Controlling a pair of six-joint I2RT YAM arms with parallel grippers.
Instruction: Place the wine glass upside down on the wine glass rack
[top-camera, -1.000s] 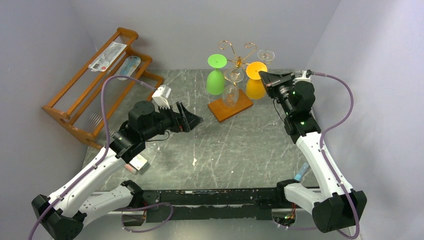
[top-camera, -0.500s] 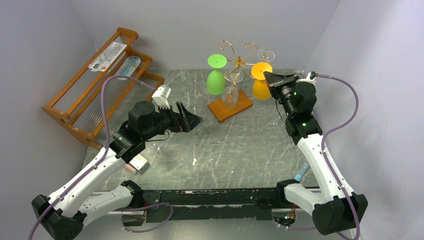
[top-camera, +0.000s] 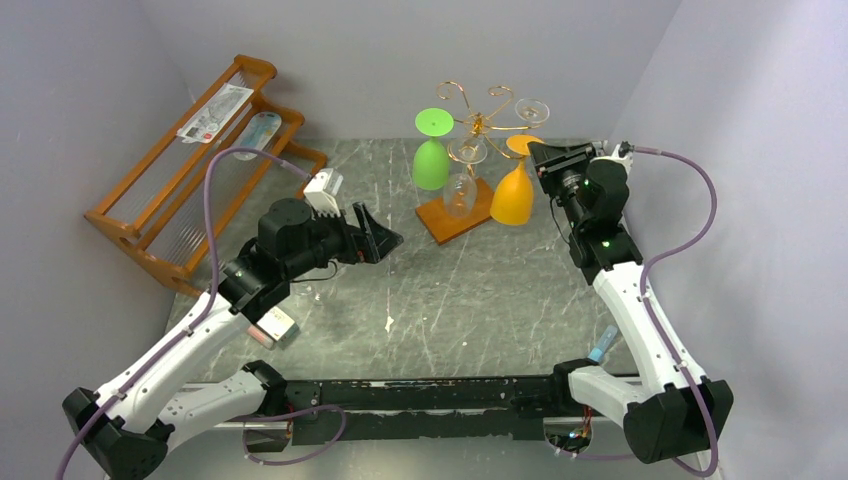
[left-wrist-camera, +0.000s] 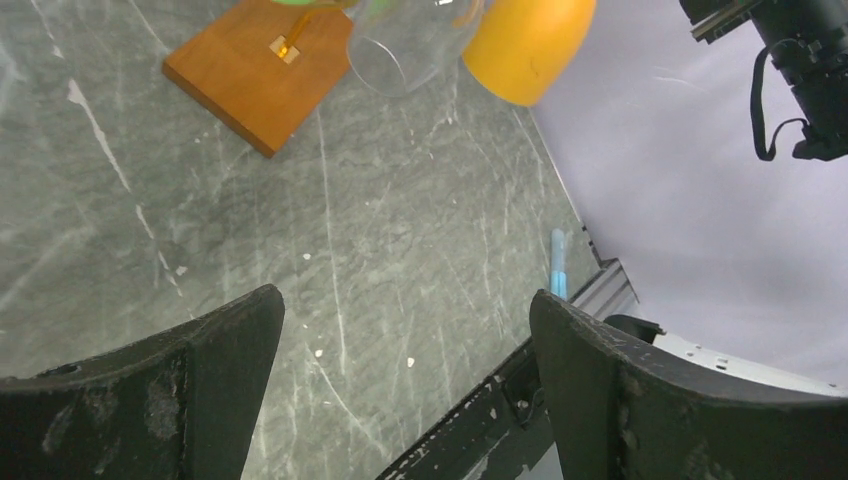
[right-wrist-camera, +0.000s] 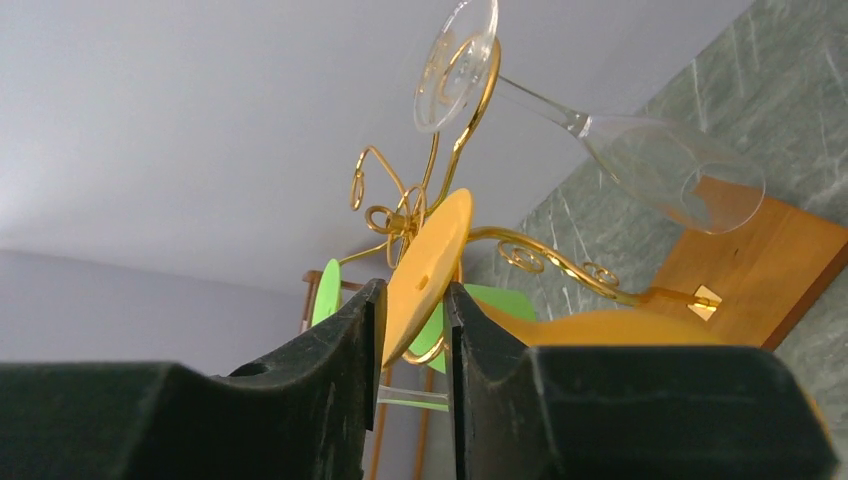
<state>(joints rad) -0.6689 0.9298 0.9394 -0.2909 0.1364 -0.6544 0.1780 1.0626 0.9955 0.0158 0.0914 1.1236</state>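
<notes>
The orange wine glass (top-camera: 512, 198) hangs upside down and tilted from the gold wire wine glass rack (top-camera: 480, 122), its bowl swung out beside the rack's wooden base (top-camera: 462, 212). In the right wrist view its orange foot (right-wrist-camera: 428, 265) rests over a curled gold arm (right-wrist-camera: 560, 265). My right gripper (right-wrist-camera: 415, 300) is open a narrow way around that foot, with a gap showing on one side. My left gripper (top-camera: 385, 235) hovers wide open over the table, left of the rack, with nothing in it (left-wrist-camera: 405, 330).
A green glass (top-camera: 431, 160) and clear glasses (top-camera: 460, 190) hang on the same rack. An orange-brown slatted shelf (top-camera: 190, 170) stands at the back left. A small blue object (top-camera: 603, 345) lies near the right arm's base. Grey walls close in on both sides.
The right jaws have parted slightly. The orange glass's bowl has swung down and left, and it now hangs tilted from the rack. The left arm has not moved.
</notes>
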